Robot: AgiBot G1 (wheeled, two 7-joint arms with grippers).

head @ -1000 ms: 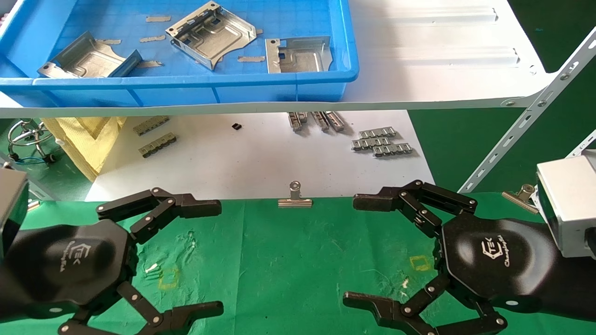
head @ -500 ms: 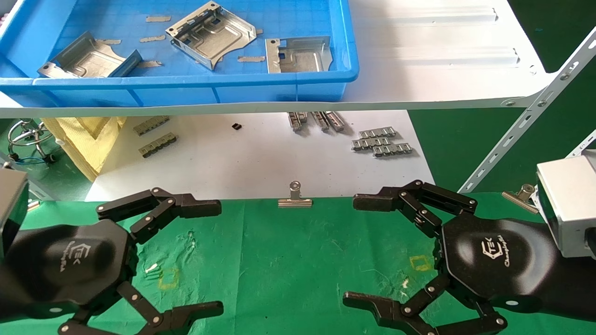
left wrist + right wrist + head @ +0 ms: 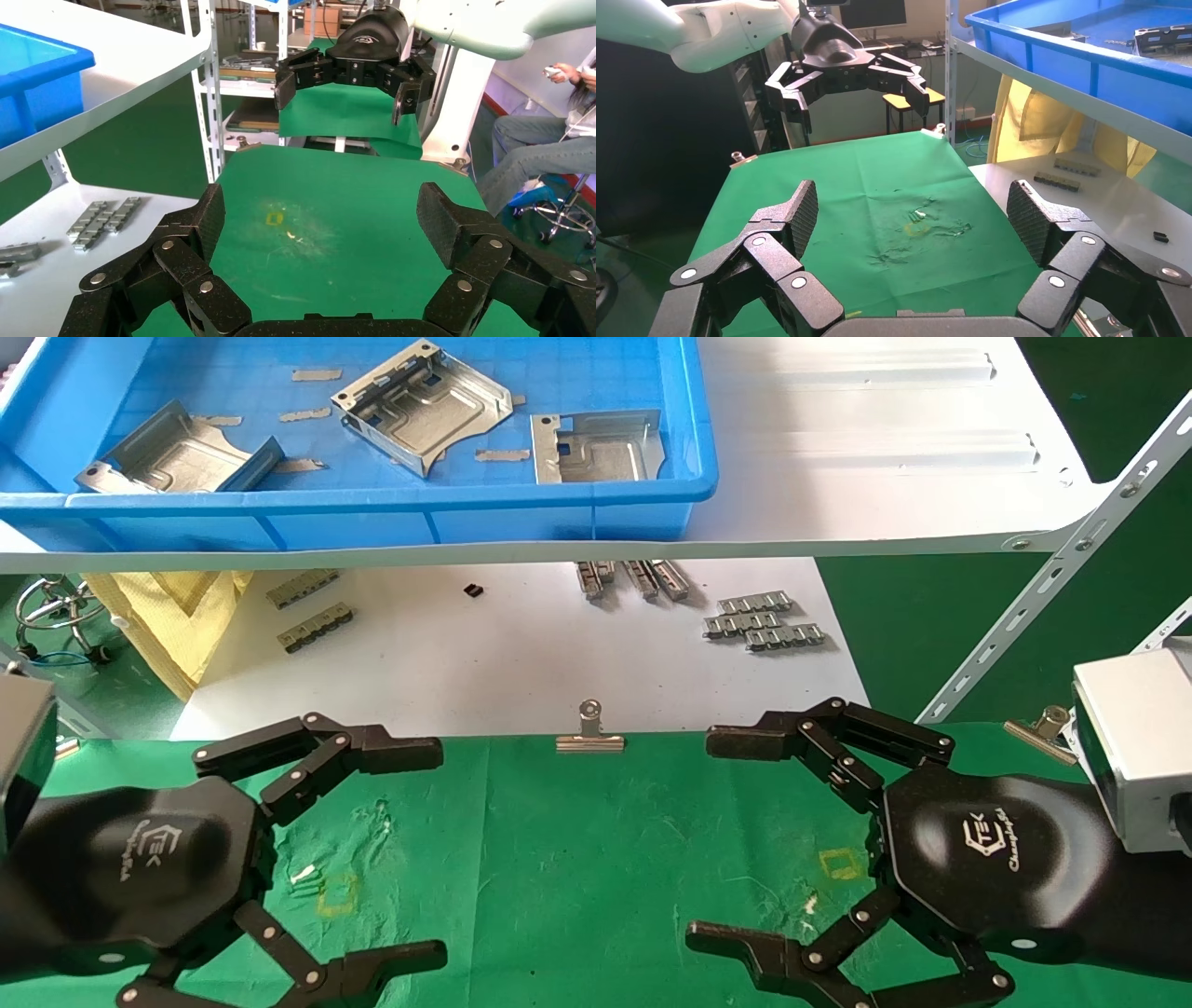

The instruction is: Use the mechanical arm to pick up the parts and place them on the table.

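Three silvery sheet-metal parts lie in a blue tray point(image 3: 559, 495) on the white shelf: one at the left point(image 3: 177, 456), one in the middle point(image 3: 424, 404), one at the right point(image 3: 596, 446). My left gripper point(image 3: 424, 854) hovers open and empty over the green cloth table point(image 3: 577, 859) at the near left. My right gripper point(image 3: 712, 840) hovers open and empty at the near right, facing the left one. In the left wrist view my own gripper point(image 3: 320, 225) is open over the cloth. In the right wrist view my own gripper point(image 3: 912, 217) is open too.
The white shelf point(image 3: 885, 439) overhangs a white sheet point(image 3: 521, 654) holding small grey ridged strips point(image 3: 764, 621). A binder clip point(image 3: 589, 733) holds the cloth's far edge. Yellow cloth point(image 3: 177, 617) lies at the left. A slanted shelf brace point(image 3: 1052, 579) stands at the right.
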